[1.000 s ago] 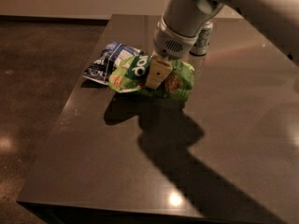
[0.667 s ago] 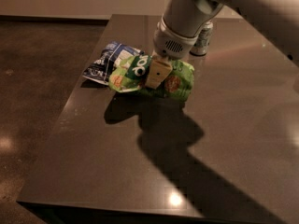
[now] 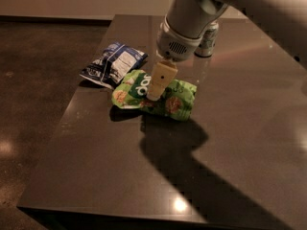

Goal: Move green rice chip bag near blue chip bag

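While the gripper sits low on the middle of the green rice chip bag, it is open and does not pinch the foil. The bag lies on the table just beside the blue chip bag, nearly touching it. Risk: any push toward the blue bag may shove it toward the nearby table edge.

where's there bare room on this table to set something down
Bare table runs along the near edge, in front of the green rice chip bag, and down the right side past the can. The far left part is crowded: blue chip bag, green bag, and the gripper on it.
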Available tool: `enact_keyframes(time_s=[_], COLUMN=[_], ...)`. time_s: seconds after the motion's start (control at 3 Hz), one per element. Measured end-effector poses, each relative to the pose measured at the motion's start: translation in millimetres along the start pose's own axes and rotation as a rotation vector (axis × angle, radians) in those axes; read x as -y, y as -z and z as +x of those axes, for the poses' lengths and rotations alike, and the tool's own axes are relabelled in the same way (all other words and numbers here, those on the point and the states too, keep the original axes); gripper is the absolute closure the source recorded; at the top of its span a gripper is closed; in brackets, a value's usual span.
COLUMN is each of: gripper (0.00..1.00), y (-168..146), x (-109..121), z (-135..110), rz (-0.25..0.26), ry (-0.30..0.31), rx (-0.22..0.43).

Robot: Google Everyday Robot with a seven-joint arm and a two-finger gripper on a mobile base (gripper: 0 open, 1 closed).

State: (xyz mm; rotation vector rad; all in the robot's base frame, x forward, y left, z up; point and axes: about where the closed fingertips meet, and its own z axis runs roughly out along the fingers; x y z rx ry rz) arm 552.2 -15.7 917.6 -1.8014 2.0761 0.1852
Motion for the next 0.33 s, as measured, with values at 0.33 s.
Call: enact_keyframes(time_s=[0.33], gripper=[0.0], y=[0.0], x=[0.0], z=[-0.1], rz=[0.0], ry=[0.0], rx=[0.0])
